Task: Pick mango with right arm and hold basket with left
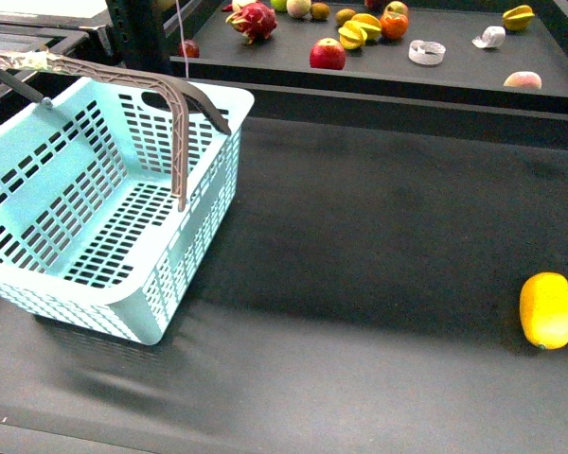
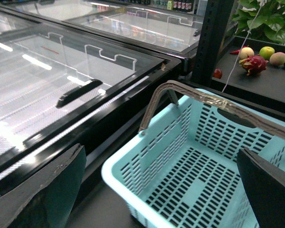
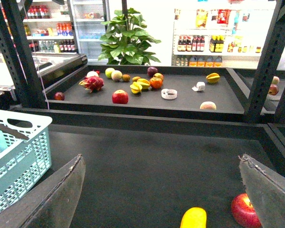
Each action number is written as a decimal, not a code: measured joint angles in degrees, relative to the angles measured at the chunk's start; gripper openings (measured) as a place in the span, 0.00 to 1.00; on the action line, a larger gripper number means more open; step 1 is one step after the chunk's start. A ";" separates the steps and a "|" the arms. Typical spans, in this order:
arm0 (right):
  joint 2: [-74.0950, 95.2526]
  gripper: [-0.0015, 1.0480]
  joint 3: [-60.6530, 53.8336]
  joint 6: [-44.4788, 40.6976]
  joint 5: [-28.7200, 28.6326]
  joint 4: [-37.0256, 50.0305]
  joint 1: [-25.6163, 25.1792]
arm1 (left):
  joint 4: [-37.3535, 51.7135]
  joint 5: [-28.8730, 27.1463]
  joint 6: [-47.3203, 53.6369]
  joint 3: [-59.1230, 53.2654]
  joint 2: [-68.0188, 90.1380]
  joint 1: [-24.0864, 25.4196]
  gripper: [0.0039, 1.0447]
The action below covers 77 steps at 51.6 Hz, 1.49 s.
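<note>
The right fingers (image 3: 47, 199) stand wide apart and empty, and the mango (image 3: 194, 218) lies untouched on the tabletop (image 3: 147, 171) between them, with a red apple (image 3: 244, 211) just beside it. The left fingers (image 2: 42, 194) are wide too, with the basket (image 2: 199, 180) ahead between them, not gripped. I judge the approach is in hand: next the right fingers must descend over the mango, clear of the apple, and close.

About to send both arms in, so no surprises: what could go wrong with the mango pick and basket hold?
1. A red apple lies close beside the mango; the open right end effector might bump or grab it instead.
2. The basket is not held yet; its raised handle could snag the open left end effector and shift the basket.
</note>
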 joint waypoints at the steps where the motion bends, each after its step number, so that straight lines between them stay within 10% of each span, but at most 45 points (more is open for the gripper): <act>1: -0.02 0.92 0.00 0.00 0.00 0.00 0.00 | 0.44 0.26 -1.03 1.16 2.03 0.11 0.95; 45: -0.02 0.92 0.00 0.00 0.02 0.00 0.00 | -10.45 21.35 -40.35 45.75 49.66 3.50 0.95; 77: 0.00 0.92 0.00 0.00 0.02 0.00 0.00 | -12.92 22.67 -50.07 59.84 60.59 10.64 0.91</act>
